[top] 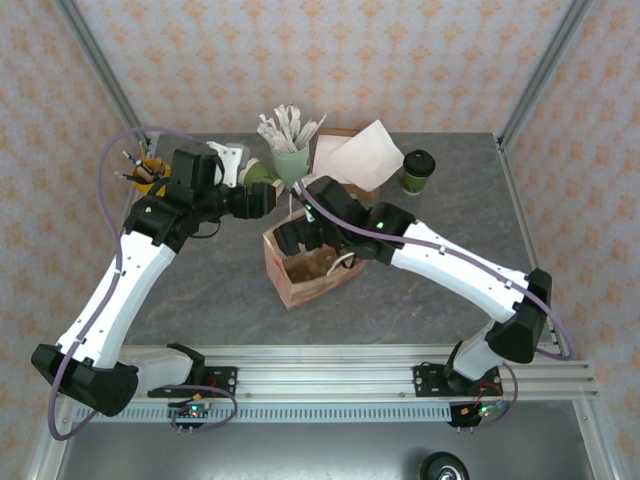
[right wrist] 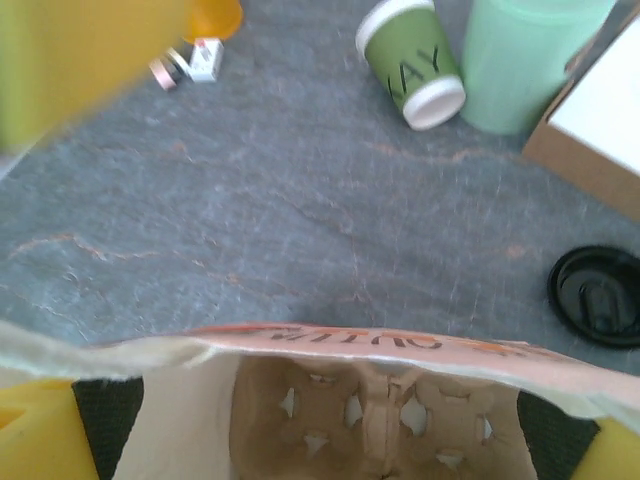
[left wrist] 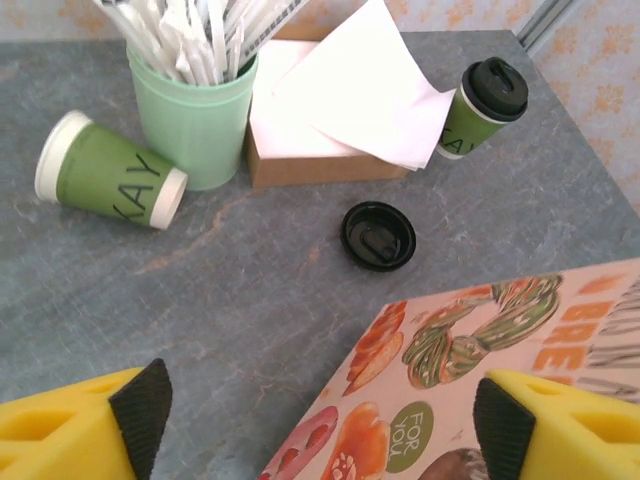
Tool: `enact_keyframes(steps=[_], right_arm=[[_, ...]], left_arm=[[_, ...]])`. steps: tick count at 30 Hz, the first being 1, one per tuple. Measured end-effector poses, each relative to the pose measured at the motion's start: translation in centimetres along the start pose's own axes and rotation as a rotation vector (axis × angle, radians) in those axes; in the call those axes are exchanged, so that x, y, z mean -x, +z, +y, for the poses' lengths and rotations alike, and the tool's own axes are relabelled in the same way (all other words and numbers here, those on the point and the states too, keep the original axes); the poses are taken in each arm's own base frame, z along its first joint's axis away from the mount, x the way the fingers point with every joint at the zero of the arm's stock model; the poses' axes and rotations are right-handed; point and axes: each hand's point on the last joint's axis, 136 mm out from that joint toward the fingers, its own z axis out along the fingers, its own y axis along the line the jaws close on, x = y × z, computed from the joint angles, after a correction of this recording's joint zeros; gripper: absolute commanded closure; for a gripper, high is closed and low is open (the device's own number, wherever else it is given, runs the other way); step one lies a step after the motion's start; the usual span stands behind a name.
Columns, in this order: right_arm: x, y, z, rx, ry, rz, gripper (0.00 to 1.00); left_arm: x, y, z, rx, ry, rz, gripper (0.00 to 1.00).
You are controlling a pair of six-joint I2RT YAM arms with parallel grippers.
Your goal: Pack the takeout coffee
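Bag [left wrist: 470,385], loose lid [left wrist: 378,235], tipped cup [left wrist: 110,172], coffee [left wrist: 483,108]

lidded cup [left wrist: 483,108] just right of the napkin box [left wrist: 300,168], loose lid [left wrist: 378,235] on the table [left wrist: 230,300] out front, tipped cup [left wrist: 110,172] left of the stick cup [left wrist: 195,125], carrier [right wrist: 370,420] down in the bag [top: 300,285]

Your two arms are leaning in toward each other, wrists close together.
Your left gripper [left wrist: 320,415] is opening its jaws wide; your right gripper [right wrist: 330,430] is pointing down, fingers standing far apart.
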Motion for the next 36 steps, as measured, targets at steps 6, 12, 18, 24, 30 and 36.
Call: enact_keyframes(steps=[6, 12, 18, 24, 30, 36], right_arm=[[4.2, -3.5, 0.2, 0.079, -0.038, -0.088, 0.00], [3.0, -2.6, -0.6, 0.093, -0.057, 0.016, 0.01], [-4.1, 3.0, -0.1, 0.107, -0.063, 0.358, 0.00], [-7.7, 3.1, 0.6, 0.161, -0.056, 0.525, 0.01], [-8.3, 0.8, 0.8, 0.215, -0.098, 0.491, 0.01], [-8.2, -0.7, 0.5, 0.233, -0.146, 0.422, 0.01]], left_arm=[[0.6, -0.3, -1.0, -0.063, 0.052, -0.015, 0.10], [1.6, -1.1, -1.9, -0.130, 0.099, -0.034, 0.10], [0.8, -1.2, -2.6, -0.232, 0.136, 0.003, 0.11], [-2.7, -0.9, -4.4, -0.405, 0.259, 0.070, 0.14], [-3.6, -1.6, -5.6, -0.505, 0.325, 0.055, 0.18], [-2.7, -2.4, -7.1, -0.599, 0.340, 0.004, 0.27]])
